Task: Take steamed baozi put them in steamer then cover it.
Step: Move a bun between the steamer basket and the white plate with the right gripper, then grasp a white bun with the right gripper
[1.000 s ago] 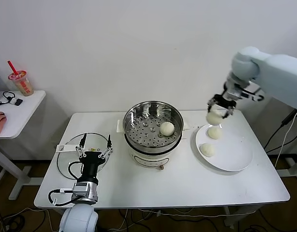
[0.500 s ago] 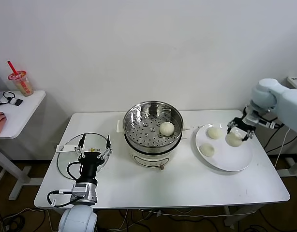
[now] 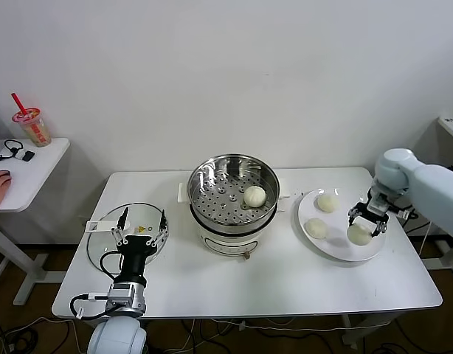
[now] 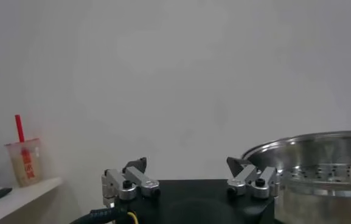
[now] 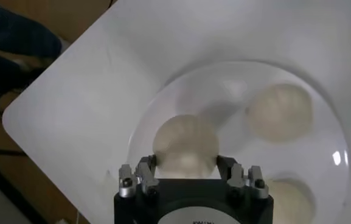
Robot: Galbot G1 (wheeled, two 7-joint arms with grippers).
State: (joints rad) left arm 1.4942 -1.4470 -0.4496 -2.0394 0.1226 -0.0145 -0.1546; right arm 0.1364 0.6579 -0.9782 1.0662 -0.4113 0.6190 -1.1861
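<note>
Four baozi: one [image 3: 254,195] in the steamer [image 3: 232,177], three on the white plate [image 3: 337,247]. Right gripper [image 3: 361,231] jaws pinch the bun [image 3: 358,234] by the plate's right edge, seemingly resting there. Left gripper [image 3: 141,231] idle, jaws spread, over the glass lid [image 3: 101,240]. Table [image 3: 285,284] front clear.

Side table and white worktable

An iced drink cup [image 3: 31,125] with red straw stands far left; glass lid [image 3: 101,237] lies near-left; white plate [image 3: 337,247] sits right.

The head camera looks down over the whole table [image 3: 234,276]. The right wrist camera looks steeply down, close on the plate [image 5: 157,115], which the head view shares. The left wrist camera looks level across the table, sharing the steamer [image 4: 321,164] with the head view.
</note>
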